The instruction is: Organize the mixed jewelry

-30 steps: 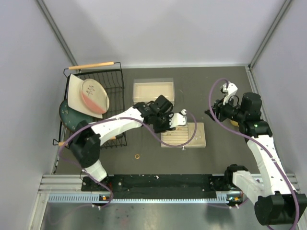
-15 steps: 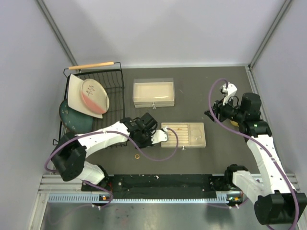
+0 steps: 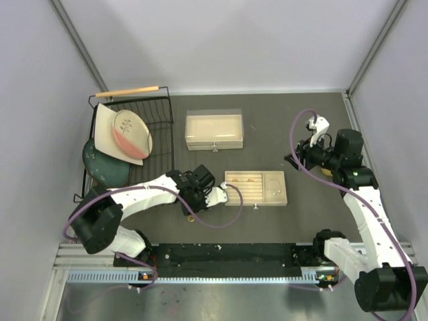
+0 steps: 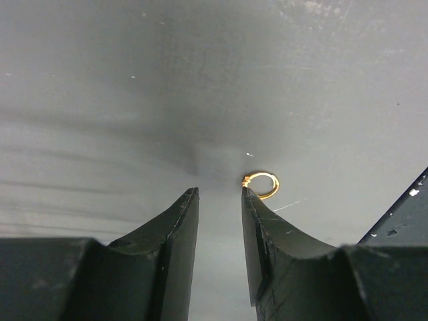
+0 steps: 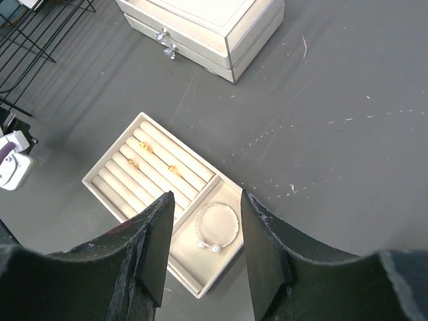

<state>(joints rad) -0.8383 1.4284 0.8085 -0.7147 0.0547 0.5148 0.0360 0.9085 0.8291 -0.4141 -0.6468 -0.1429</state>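
Right wrist view: tray nearly filled, one ring left on the table

You can count three gold rings [image 5: 132,162] seated in the slotted tray [image 5: 114,190], with the silver bracelet [image 5: 217,226] lying in its side compartment. One loose ring [image 4: 262,184] lies on the dark table [image 4: 100,100], just beyond the left gripper [image 4: 219,195], whose jaws stand apart and empty. The right gripper [image 5: 204,200] hovers off to the back right of the tray, jaws apart, holding nothing. By my judgement, only that ring remains.

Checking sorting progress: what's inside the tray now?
Inside the tray, three gold rings sit in the slotted rows and the bracelet lies in the open compartment. The right gripper hides some row ends in its wrist view.
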